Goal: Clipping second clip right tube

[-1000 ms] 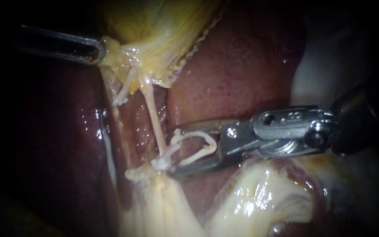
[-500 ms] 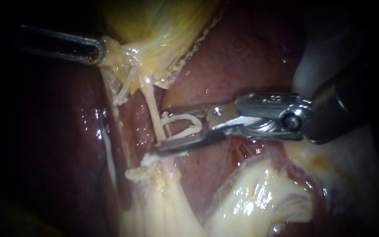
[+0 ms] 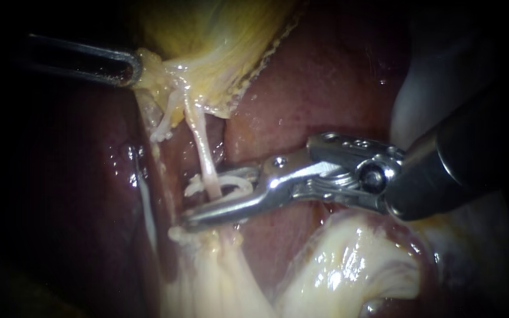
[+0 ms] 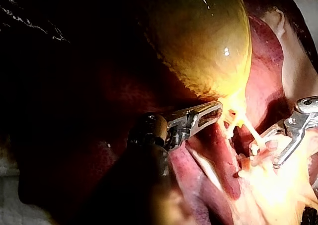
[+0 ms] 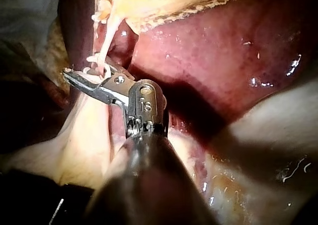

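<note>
Here, pale taut right tube [image 3: 201, 147], white clip [image 3: 243, 186] around it clamped in right instrument's [image 3: 208, 197] jaws, left instrument [image 3: 129, 66] gripping gallbladder [image 3: 219, 47].

One left instrument [image 3: 129, 68], one right instrument [image 3: 198, 203], two tubes [image 3: 206, 156] [image 3: 169, 115], at least two clips, one gallbladder [image 3: 219, 41], one liver [image 3: 325, 88].

We register a yellow gallbladder [image 3: 219, 41], dark red liver [image 3: 325, 88], pale pink tube [image 3: 202, 147], white clip [image 3: 243, 187] and silver right instrument [image 3: 201, 203].
</note>
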`<state>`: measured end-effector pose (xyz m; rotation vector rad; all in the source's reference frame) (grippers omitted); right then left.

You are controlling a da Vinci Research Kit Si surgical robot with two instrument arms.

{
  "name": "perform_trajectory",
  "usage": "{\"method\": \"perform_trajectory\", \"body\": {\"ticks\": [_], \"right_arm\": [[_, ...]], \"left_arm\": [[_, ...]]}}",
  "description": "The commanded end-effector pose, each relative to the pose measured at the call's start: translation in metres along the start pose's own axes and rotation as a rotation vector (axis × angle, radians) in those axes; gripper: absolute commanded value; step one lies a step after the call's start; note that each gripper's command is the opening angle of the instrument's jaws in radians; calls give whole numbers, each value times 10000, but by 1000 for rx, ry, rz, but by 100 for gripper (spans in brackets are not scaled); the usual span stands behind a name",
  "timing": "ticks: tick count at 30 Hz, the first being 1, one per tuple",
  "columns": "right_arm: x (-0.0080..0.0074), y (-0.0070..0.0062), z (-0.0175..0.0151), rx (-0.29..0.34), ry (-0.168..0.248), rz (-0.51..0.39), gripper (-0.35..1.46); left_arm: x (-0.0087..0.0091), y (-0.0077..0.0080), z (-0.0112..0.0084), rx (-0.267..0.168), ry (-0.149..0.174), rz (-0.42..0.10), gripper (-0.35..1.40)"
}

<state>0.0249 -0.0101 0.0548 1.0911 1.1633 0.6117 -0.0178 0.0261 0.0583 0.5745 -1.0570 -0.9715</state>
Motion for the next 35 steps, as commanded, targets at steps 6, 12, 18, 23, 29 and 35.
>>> {"method": "perform_trajectory", "body": {"ticks": [6,12,18,23,29,35], "right_arm": [[-1,-2,-1,5,-5,3,42],[-3,2,-6,6,-6,2,17],[-4,6,-10,7,-7,8,-35],[-4,9,-11,9,-5,8,-35],[-4,10,-11,12,-8,7,-35],[-4,12,-13,14,-9,7,-35]], "left_arm": [[0,0,0,0,-1,-1,-35],[0,0,0,0,-1,-1,-35],[0,0,0,0,-1,-1,-35],[0,0,0,0,-1,-1,-35],[0,0,0,0,-1,-1,-35],[0,0,0,0,-1,-1,-35]]}}
